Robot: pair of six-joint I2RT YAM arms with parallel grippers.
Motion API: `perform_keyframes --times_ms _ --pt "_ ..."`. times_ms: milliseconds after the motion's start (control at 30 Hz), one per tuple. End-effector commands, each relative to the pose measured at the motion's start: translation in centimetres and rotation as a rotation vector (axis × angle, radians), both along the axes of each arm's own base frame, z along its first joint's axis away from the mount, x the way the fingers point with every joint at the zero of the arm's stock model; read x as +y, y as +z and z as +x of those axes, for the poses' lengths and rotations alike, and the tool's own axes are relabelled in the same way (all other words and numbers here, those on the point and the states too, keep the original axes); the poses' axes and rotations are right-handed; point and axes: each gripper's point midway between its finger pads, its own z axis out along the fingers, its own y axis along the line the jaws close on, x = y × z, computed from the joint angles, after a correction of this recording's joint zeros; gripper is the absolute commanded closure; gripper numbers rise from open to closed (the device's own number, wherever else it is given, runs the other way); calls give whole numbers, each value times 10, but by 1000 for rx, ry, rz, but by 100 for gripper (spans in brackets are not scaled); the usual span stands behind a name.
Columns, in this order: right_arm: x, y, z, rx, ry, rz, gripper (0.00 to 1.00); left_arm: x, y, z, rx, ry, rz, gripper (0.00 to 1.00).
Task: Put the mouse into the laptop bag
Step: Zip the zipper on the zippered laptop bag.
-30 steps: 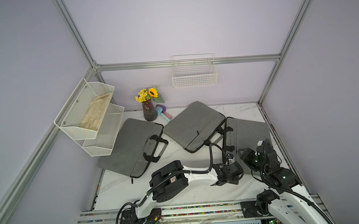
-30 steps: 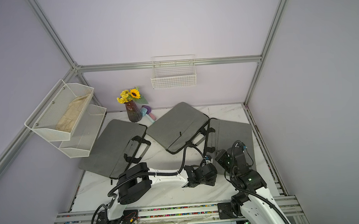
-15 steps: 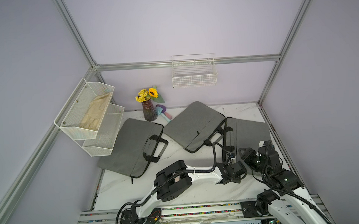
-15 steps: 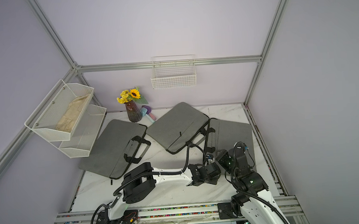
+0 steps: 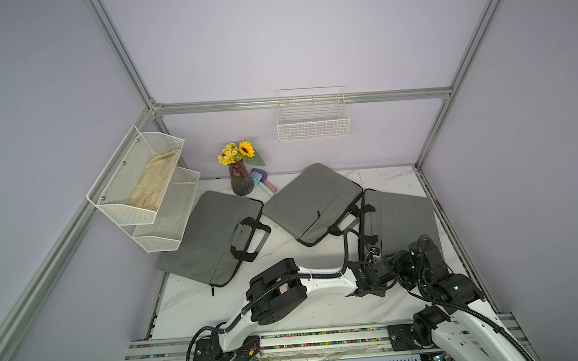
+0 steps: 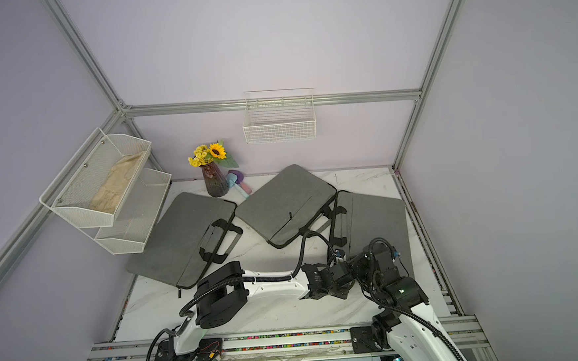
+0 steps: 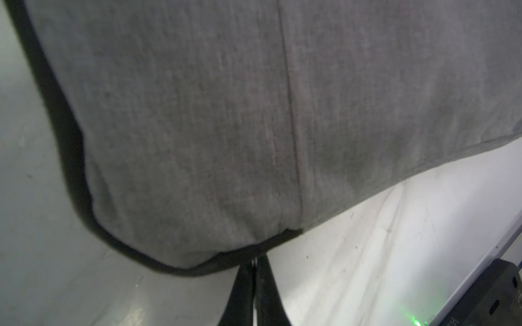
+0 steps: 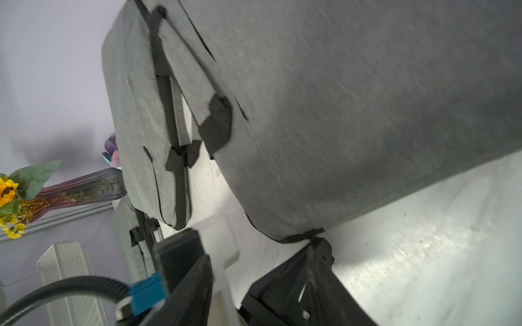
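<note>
Top views both show a white mesh rack (image 5: 134, 211) on the left wall, with a pale cloth (image 5: 153, 184) lying in its upper tier. Next comes a grey left-hand bag (image 5: 208, 238) flat on the marble table (image 5: 323, 313), its handles toward the middle. Then a vase (image 5: 240, 181) of yellow flowers stands by the back wall with a pastel toy (image 5: 263, 183) just beside it. A wire basket (image 5: 312, 125) hangs on the back wall above the middle bag (image 5: 311, 200). Farther right lies the laptop bag (image 5: 403, 215), flat near the table's right edge. Where the mouse is I cannot tell. In the left wrist view the left gripper (image 7: 255, 268) is clenched on the zipper pull (image 7: 254, 263) at that bag's black-trimmed near corner, and the right wrist view shows the same pinch from the side. The right gripper (image 5: 398, 263) hovers close beside it by the same corner; its jaws are about half open.
</note>
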Motion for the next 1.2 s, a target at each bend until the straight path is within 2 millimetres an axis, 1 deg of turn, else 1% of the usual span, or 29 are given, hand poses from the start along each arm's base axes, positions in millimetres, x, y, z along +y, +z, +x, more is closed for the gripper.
perform_keyframes --times_ms 0,133,267,333,533,667,733,800,967,1167 --pt "3 -23 -22 98 -50 89 44 -3 50 8 -65 -41 -65 100" --pt "6 -35 -31 89 -76 160 43 -11 67 15 -73 -78 -125 100" --pt "10 -57 -34 86 -94 220 42 -20 77 13 -58 -108 -175 100" --pt "11 -65 -32 75 -109 245 42 -23 80 12 -54 -119 -189 100" --pt "7 -69 -22 61 -155 237 41 -23 90 8 -47 -130 -218 100" --pt "15 -80 -13 80 -141 261 43 -23 99 5 -46 -145 -241 100" --pt "18 -78 -4 63 -115 247 49 -23 101 4 -44 -150 -246 100" --pt "18 -75 -2 75 -109 224 49 -21 100 3 -42 -152 -245 100" --pt "20 -72 -1 70 -97 228 49 -15 93 6 -36 -134 -237 100" --pt "17 -60 -3 12 -119 268 44 -9 82 13 -12 -113 -228 100"
